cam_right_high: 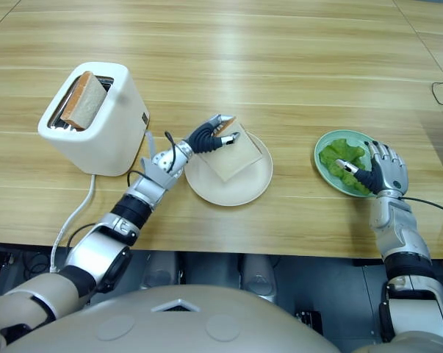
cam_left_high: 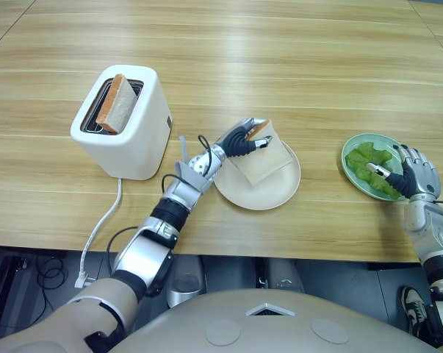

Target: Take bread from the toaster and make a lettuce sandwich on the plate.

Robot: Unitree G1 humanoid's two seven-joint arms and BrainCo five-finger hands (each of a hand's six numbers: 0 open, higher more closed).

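Right hand [cam_left_high: 418, 175] touches lettuce [cam_left_high: 368, 163] (green dish [cam_left_high: 344, 163]).

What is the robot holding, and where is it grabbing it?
The left hand pinches the bread slice by its top corner. The right hand touches the lettuce; a grip cannot be told.

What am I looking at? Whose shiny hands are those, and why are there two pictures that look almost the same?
Those are a robot's hands. The pictures come from two cameras in its head, like two eyes looking down, so they show one scene from nearly the same spot. On the wooden table stand a white toaster with one toast slice sticking up, a beige plate and a green dish of lettuce. The left hand holds another bread slice at the beige plate. The right hand is at the lettuce.
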